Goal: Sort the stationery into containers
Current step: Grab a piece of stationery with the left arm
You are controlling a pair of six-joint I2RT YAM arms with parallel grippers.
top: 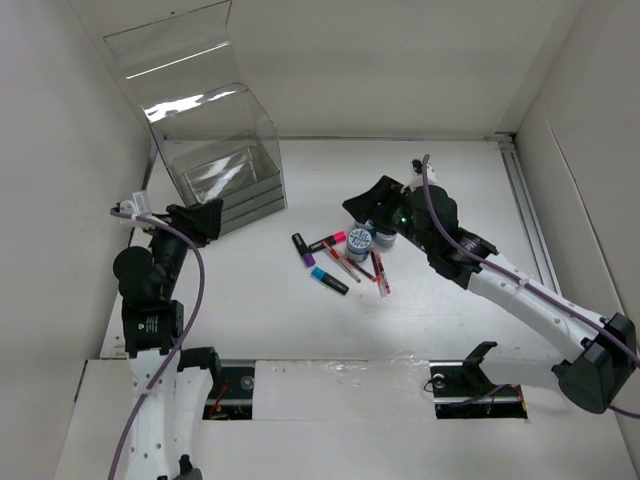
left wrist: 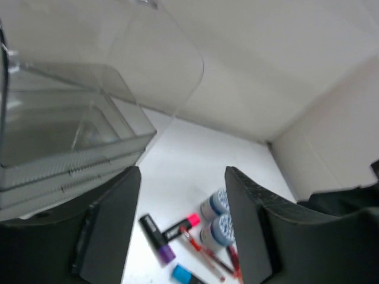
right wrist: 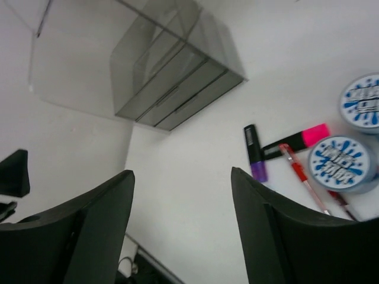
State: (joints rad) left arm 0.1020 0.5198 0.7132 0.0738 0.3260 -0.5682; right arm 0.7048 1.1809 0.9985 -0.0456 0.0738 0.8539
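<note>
Top external showed my left jaws and right jaws apart, with markers (top: 329,280), red pens (top: 380,273) and three tubs (top: 359,240) on the counter (top: 450,180) near the clear box (top: 225,175).

White table (top: 450,200): organizer (top: 225,175), markers (top: 303,249), pens (top: 380,274), tubs (top: 359,241).

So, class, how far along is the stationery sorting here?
Nothing looks done: the organizer appears empty. Nothing in hand: left tool and right tool are open, holding nothing. Left: markers, red pens and all three tubs lie on the table.
</note>
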